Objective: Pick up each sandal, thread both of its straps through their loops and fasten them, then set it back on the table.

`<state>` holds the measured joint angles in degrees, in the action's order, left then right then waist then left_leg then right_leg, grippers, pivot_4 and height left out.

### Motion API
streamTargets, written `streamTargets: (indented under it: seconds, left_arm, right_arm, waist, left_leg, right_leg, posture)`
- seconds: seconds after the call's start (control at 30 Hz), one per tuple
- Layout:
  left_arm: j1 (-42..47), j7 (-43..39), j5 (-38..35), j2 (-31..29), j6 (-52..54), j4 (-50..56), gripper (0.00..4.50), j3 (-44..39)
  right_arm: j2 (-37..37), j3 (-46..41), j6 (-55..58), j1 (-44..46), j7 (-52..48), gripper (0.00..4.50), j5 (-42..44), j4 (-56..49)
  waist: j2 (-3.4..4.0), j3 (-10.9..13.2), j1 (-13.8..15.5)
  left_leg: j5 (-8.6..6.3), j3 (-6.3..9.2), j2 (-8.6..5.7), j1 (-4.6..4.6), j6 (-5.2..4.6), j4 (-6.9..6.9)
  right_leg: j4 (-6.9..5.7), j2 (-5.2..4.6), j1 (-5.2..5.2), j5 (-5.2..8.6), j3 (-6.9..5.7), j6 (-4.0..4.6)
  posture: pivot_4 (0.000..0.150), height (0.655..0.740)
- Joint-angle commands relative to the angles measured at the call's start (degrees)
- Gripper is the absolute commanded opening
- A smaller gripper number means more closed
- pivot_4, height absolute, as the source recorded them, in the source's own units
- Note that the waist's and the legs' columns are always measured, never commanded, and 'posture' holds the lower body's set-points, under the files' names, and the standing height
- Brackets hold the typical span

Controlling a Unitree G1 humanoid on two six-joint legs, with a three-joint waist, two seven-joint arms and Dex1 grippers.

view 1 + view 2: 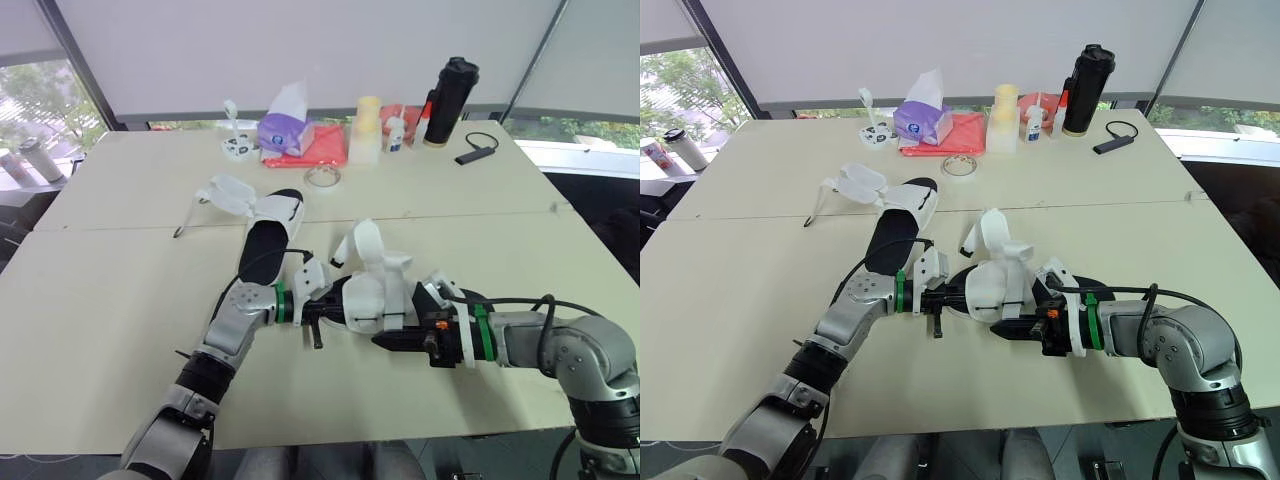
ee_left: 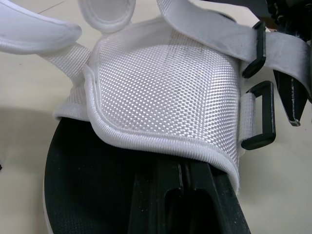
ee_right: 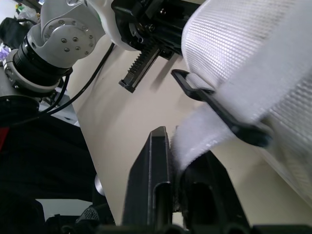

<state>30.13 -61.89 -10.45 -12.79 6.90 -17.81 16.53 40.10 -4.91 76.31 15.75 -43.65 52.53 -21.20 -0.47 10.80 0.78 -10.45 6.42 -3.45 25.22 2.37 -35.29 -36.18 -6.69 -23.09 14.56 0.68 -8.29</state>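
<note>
A white mesh sandal (image 1: 372, 285) with a black sole is held just above the table between my two grippers. My left gripper (image 1: 322, 312) is shut on the sandal's edge, where the mesh upper (image 2: 165, 83) meets the sole. My right gripper (image 3: 176, 161) is shut on the end of a white strap (image 3: 243, 97) that lies across a black loop (image 3: 214, 105). A second black loop (image 2: 258, 114) stands free beside it. The other sandal (image 1: 268, 228) lies on the table behind my left arm, its white straps (image 1: 228, 192) spread open.
Along the table's far edge stand a purple tissue box (image 1: 285, 128), a red cloth (image 1: 318, 148), a pale yellow container (image 1: 366, 130), a black bottle (image 1: 450, 100) and a black cable (image 1: 476, 150). A tape roll (image 1: 322, 178) lies nearer.
</note>
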Motion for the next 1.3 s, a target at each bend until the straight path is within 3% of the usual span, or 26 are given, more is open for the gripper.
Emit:
streamTargets:
  seconds: [0.03, 0.27, 0.4, 0.6, 0.8, 1.07, 1.3]
  left_arm:
    - [0.0, -0.15, 0.56, 0.43, 0.12, 0.35, 0.0, 1.08]
    - [0.14, -0.03, 0.44, 0.61, 0.47, 0.43, 0.0, 0.95]
    - [0.03, -0.04, 0.2, 0.28, 1.45, 1.29, 0.0, 0.78]
    - [-0.97, 0.06, -0.17, -0.38, 3.16, 3.19, 0.0, 0.73]
    - [-2.05, -0.06, -0.16, -0.87, 4.0, 4.71, 0.0, 1.09]
    - [-1.95, 0.08, -0.02, -0.59, 3.97, 4.58, 0.0, 1.42]
    - [-1.47, 0.23, 0.09, -0.08, 3.42, 3.82, 0.0, 1.41]
  right_arm:
    - [3.42, 0.64, -0.26, -1.3, -2.8, 0.07, 2.28, -5.34]
    - [11.04, 3.98, -1.98, -5.34, -8.66, 0.07, 2.86, -11.74]
    - [19.95, 11.01, -9.58, -9.55, -16.37, 0.07, -2.89, -16.14]
    - [23.94, 14.0, -16.94, -10.8, -20.57, 0.07, -6.91, -18.01]
    - [24.37, 11.99, -21.13, -11.16, -21.36, 0.07, -7.81, -18.5]
    - [20.89, 0.7, -17.43, 0.34, -17.76, 0.07, 2.8, -14.44]
    - [13.57, -0.07, -10.37, 11.4, -8.64, 0.07, 7.89, -4.62]
  waist:
    - [0.0, 0.0, 0.04]
    - [0.0, 0.01, 0.01]
    - [-0.02, 0.01, -0.05]
    - [-0.01, 0.0, -0.04]
    - [-0.02, 0.01, -0.01]
    - [-0.02, 0.02, 0.02]
    - [-0.03, 0.02, -0.02]
  left_leg:
    - [0.0, 0.0, 0.0, 0.01, 0.0, 0.0]
    - [0.0, 0.0, 0.01, 0.02, 0.0, 0.0]
    - [-0.01, 0.0, 0.0, 0.02, 0.0, 0.0]
    - [-0.01, -0.03, 0.06, 0.0, 0.01, 0.0]
    - [-0.02, -0.02, 0.07, 0.01, 0.0, 0.02]
    - [-0.01, -0.02, 0.11, 0.0, 0.0, 0.0]
    - [-0.01, 0.01, 0.1, 0.03, 0.0, 0.0]
  right_leg:
    - [0.0, 0.0, 0.0, 0.0, 0.0, 0.0]
    - [0.02, -0.01, 0.01, 0.01, -0.01, 0.0]
    - [0.06, -0.01, 0.02, 0.02, -0.02, -0.01]
    - [0.07, -0.01, 0.04, 0.03, -0.04, 0.02]
    - [0.09, -0.01, 0.03, 0.03, -0.04, -0.01]
    - [0.09, -0.02, 0.05, 0.11, -0.04, 0.18]
    - [0.09, -0.03, 0.03, 0.03, -0.04, 0.05]
  posture:
    - [0.15, 0.74]
    - [0.15, 0.74]
    - [0.15, 0.74]
    - [0.15, 0.74]
    - [0.15, 0.74]
    - [0.15, 0.74]
    - [0.15, 0.74]
